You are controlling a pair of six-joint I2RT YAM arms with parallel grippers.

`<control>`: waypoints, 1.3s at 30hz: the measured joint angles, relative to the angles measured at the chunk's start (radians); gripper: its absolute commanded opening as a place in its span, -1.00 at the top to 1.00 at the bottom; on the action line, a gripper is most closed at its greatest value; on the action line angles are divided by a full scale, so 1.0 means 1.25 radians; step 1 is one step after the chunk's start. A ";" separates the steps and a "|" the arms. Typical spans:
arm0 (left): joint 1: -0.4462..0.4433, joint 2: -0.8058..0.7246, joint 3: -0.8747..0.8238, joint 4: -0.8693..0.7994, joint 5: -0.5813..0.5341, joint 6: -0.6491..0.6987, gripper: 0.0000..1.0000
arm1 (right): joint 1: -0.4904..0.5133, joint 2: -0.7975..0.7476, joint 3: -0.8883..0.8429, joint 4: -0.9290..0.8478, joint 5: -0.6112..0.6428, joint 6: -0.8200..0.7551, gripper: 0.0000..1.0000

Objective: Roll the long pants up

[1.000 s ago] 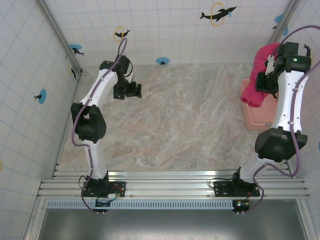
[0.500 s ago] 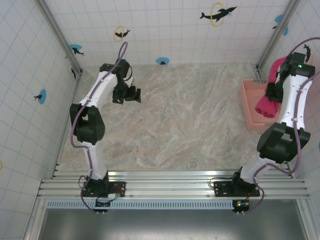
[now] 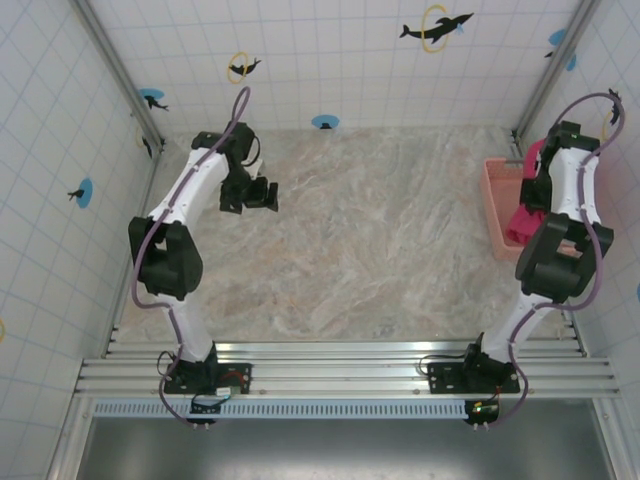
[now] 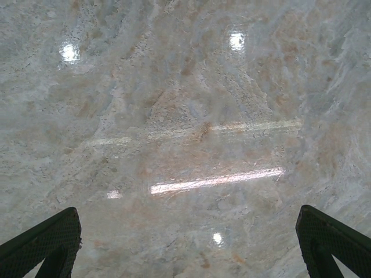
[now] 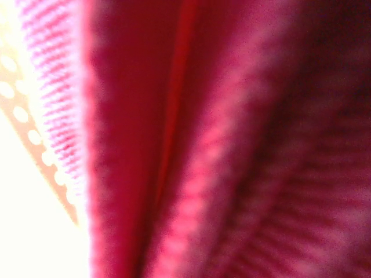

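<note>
The long pants point(image 3: 524, 216) are a bright magenta bundle lying in the pale pink basket point(image 3: 495, 205) at the table's far right. A fold of the cloth rises beside my right arm. My right gripper point(image 3: 548, 188) is over the basket, holding the cloth, and the arm hides its fingers. In the right wrist view the long pants point(image 5: 220, 145) press blurred against the lens, with the basket's perforated wall point(image 5: 14, 98) at the left. My left gripper point(image 3: 262, 196) hovers open over bare marble at the back left. Its fingertips point(image 4: 49, 240) stand far apart, with nothing between them point(image 4: 185, 255).
The marble table point(image 3: 380, 230) stretches between the two arms. Tiled walls with dolphin stickers close in the back and both sides. The basket sits tight against the right wall and a metal corner post point(image 3: 545, 70).
My right arm has swung right and down, taking the magenta cloth from high above the basket down into it. The left arm drew back slightly to the left.
</note>
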 measured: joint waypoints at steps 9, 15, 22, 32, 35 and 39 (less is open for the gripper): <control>0.006 -0.030 -0.056 0.057 0.002 0.003 -0.95 | 0.015 0.058 0.005 0.046 0.074 -0.017 -0.50; 0.027 -0.033 -0.076 0.094 0.010 0.015 -0.95 | 0.013 0.079 0.027 0.058 0.110 -0.012 -0.68; 0.047 -0.129 -0.178 0.202 -0.052 0.114 -0.94 | 0.040 -0.084 -0.055 0.095 0.110 0.026 -0.95; 0.144 -0.333 -0.576 0.546 -0.071 0.316 -0.94 | 0.285 -0.408 -0.374 0.224 0.130 0.094 -0.95; 0.141 -0.354 -0.742 0.715 -0.050 0.333 -0.94 | 0.370 -0.436 -0.498 0.310 0.127 0.107 -0.96; 0.139 -0.351 -0.894 0.947 -0.044 0.339 -0.94 | 0.437 -0.454 -0.639 0.440 0.113 0.105 -0.95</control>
